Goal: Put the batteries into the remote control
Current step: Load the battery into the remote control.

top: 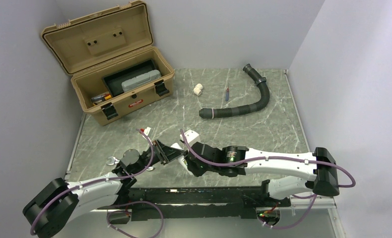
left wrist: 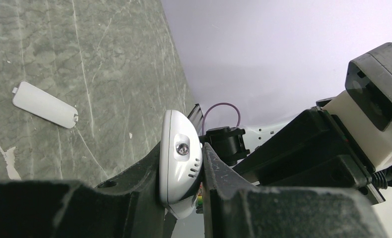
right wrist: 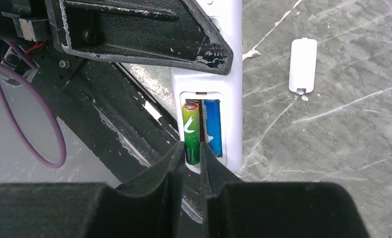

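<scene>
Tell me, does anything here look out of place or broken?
Only the white cover stands out: it lies loose on the table, apart from the remote control, whose battery bay is open. The green battery and blue battery lie side by side in it, the right gripper pinching the green one's end.

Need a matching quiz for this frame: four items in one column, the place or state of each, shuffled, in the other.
1. green battery
2. blue battery
3. cover
4. remote control

A. lying flat on the table
B. clamped in the left gripper
C. in the compartment, between the right gripper fingertips
D. in the compartment, no finger on it

Pairs: 1-C, 2-D, 3-A, 4-B
</scene>
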{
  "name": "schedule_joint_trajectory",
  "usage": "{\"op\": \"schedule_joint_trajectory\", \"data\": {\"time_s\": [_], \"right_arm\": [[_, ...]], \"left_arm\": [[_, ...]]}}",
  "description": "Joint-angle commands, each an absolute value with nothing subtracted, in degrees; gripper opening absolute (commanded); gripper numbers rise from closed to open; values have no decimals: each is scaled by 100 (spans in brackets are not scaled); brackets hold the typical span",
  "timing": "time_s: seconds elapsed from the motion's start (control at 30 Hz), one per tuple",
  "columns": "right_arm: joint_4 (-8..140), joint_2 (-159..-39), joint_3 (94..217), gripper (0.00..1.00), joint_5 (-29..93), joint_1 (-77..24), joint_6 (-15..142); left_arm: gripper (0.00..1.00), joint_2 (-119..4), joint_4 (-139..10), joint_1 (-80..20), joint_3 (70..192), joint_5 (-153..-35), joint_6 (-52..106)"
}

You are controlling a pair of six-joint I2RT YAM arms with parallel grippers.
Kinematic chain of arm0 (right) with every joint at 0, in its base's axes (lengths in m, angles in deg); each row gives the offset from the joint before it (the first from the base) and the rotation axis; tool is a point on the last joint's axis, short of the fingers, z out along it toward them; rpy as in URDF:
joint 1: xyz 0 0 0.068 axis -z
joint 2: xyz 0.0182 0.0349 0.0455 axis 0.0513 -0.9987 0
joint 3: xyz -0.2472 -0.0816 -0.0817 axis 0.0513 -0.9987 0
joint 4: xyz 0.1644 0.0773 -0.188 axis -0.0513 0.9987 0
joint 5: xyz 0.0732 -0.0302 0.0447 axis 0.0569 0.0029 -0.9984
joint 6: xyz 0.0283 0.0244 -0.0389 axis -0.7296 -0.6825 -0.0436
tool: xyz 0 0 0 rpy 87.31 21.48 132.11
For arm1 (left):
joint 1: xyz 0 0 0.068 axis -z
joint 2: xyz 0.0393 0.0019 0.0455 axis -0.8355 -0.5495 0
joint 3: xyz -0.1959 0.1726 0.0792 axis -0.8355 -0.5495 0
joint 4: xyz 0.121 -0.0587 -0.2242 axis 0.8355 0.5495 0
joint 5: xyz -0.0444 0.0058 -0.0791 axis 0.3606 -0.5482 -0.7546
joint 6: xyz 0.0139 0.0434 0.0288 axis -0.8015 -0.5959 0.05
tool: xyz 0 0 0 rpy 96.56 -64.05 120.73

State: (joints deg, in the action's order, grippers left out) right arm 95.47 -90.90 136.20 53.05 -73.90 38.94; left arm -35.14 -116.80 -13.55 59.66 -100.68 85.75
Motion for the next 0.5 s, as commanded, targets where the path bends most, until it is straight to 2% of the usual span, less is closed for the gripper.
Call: {"op": "schedule_joint_trajectory", "data": {"time_s": [0.0,0.07,0.27,0.47], "right_arm": [[9461,-9012,13809,20,5326,-7405,3899],[9491,-8970,13786,19,5341,-7412,3881],[9545,-8826,13720,7,5310,-7405,3836],[9636,-8769,13701,4,5251,-7407,3783]], "left_arm": [[0,-3384,-11848,-1332,6115,-10031,8544],[0,-3386,-11852,-1329,6106,-10024,8555],[0,-3413,-11865,-1332,6106,-10013,8558],[0,-3366,-11784,-1333,6106,-9990,8529]]}}
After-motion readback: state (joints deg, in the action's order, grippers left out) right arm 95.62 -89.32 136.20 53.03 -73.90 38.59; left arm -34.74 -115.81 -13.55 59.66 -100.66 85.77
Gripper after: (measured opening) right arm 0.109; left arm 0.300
